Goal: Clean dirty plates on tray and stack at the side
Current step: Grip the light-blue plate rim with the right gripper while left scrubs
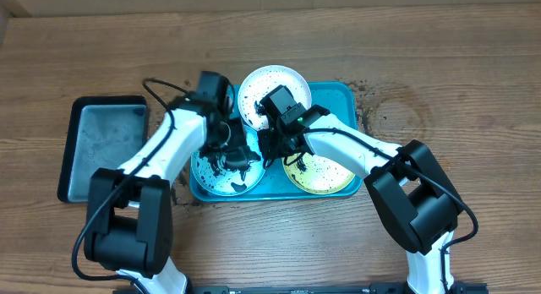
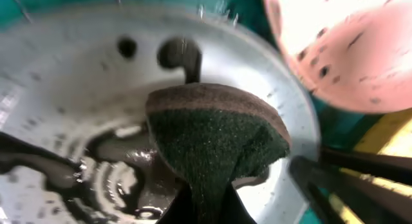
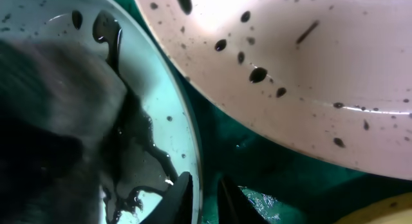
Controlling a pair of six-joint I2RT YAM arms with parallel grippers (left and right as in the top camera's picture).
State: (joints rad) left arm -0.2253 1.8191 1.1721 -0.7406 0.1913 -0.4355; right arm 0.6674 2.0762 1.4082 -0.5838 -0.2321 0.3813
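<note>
The left hand clamps a sponge on the teal-rimmed plate in the tray's near left corner. The right hand straddles that plate's rim with its fingers narrowly apart; whether it grips cannot be told.

No text, label, brand mark, number or sign can be read in any of the three views. The dark marks on the small round white-centred plates are specks and smears, not print. Both wrist views are close and blurred, so very fine lettering there could perhaps escape notice.
</note>
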